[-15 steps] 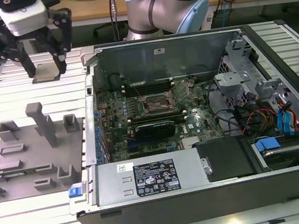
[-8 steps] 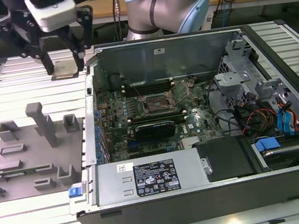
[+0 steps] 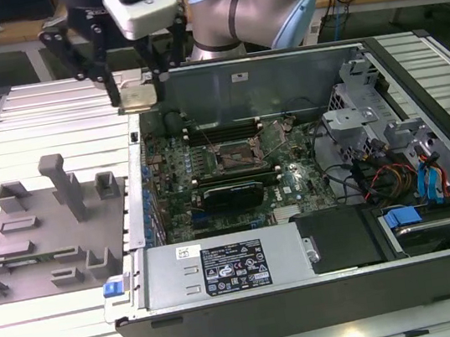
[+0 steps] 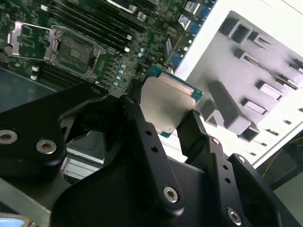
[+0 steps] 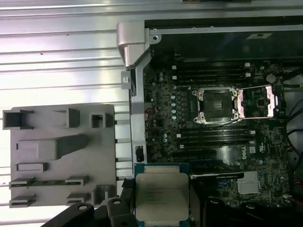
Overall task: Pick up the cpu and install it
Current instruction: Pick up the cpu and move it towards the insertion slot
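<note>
Fingers (image 4: pixel 193 127) of the gripper (image 4: pixel 163 111) are pinching the cpu (image 4: pixel 165 104) by two opposite edges. From where I'm standing that looks deliberate. The grip is leaving the shiny metal top bare and facing up toward the wrist, so the underside is looking down at the board. The cpu is hanging level in the air, clear of everything under it.

The socket (image 5: pixel 215 105) is sitting open in the middle of the green board (image 5: pixel 165 118), and its metal cover (image 5: pixel 255 101) is lying folded out just beside it. I'd say that is there to leave the dark square bed free for the cpu to go in.

The cpu is not over the socket yet. In the first wrist view it is riding well apart from the socket, up over the wall of the computer case (image 3: pixel 311 291) on the side facing the grey tray (image 5: pixel 57 151). That tray is lying outside the case, farther from the socket than the cpu is. The pick-up part of the job looks done to me, and the seating is not.
</note>
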You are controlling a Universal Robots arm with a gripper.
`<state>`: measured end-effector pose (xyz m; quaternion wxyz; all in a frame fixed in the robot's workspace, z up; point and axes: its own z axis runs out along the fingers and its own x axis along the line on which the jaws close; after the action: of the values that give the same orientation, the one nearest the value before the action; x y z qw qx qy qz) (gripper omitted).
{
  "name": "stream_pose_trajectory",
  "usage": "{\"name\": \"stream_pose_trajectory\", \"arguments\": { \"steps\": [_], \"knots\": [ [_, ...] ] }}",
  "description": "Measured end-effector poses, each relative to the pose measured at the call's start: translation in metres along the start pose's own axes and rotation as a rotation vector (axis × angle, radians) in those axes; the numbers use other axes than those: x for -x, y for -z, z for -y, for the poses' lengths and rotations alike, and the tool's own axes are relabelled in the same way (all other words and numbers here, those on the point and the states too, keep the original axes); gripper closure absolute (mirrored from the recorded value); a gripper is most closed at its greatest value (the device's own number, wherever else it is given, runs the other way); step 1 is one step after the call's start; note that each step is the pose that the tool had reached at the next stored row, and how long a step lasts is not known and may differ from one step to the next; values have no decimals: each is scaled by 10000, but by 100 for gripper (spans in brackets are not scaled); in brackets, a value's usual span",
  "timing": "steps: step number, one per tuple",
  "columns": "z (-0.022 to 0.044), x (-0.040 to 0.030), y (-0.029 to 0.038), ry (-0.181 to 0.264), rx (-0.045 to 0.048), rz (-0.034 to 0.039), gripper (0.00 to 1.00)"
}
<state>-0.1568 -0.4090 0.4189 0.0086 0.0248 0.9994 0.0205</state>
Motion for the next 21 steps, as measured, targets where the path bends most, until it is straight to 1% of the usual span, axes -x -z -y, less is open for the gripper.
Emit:
{"name": "stream_pose_trajectory", "arguments": {
  "steps": [1,5,6,7,8,9,11,12,14,15,16,18,20,21],
  "knots": [
    [-3,57,-1,-1,0,0,45],
    [-11,216,-4,-1,0,-1,45],
    [-15,286,-5,-3,0,0,45],
    [-19,378,-7,-2,1,0,45],
    [-22,449,-8,-2,0,0,45],
    [-27,546,-10,-2,0,0,45],
    [-34,681,-12,-1,-1,-1,45],
    [-38,763,-14,-1,0,-1,45],
    [-42,841,-15,-2,0,-1,45],
    [-44,896,-16,-2,0,-1,45],
    [-46,934,-17,1,0,-1,45],
    [-53,1071,-19,1,0,0,45],
    [-57,1152,-21,-2,0,0,45],
    [-61,1224,-22,0,0,-1,45]
  ]
}}
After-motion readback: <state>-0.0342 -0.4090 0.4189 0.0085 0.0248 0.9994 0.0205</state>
